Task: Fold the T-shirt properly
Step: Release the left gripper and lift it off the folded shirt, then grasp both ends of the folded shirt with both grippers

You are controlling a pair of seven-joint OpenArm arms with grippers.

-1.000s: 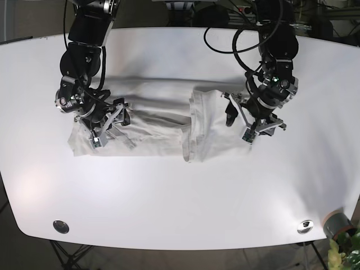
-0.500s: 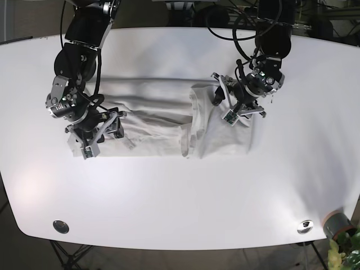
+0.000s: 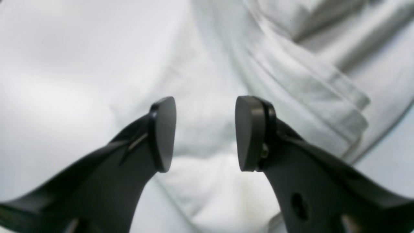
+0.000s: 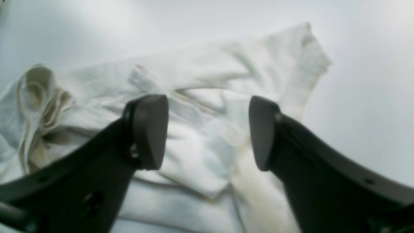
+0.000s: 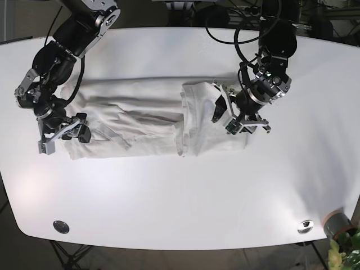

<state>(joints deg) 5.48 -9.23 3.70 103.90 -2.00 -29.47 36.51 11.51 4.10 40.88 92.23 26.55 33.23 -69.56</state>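
Both end effectors (image 3: 205,132) (image 4: 208,131) agape, low over T-shirt (image 5: 146,121).

Both arms reach down from the far edge, each bent at the elbow with its wrist low. The left arm (image 5: 271,50) drops almost straight toward the middle, cables looping around its upper links, and its wrist turns inward. The left gripper (image 5: 224,115) has its two dark fingers (image 3: 161,132) spread, with a clear gap between the flat pads. The right arm (image 5: 62,50) stretches further out to its own side, folding back at the wrist. The right gripper (image 5: 62,136) also stands parted, its fingers (image 4: 148,129) wide of each other with nothing pinched between them. The two grippers are well apart.
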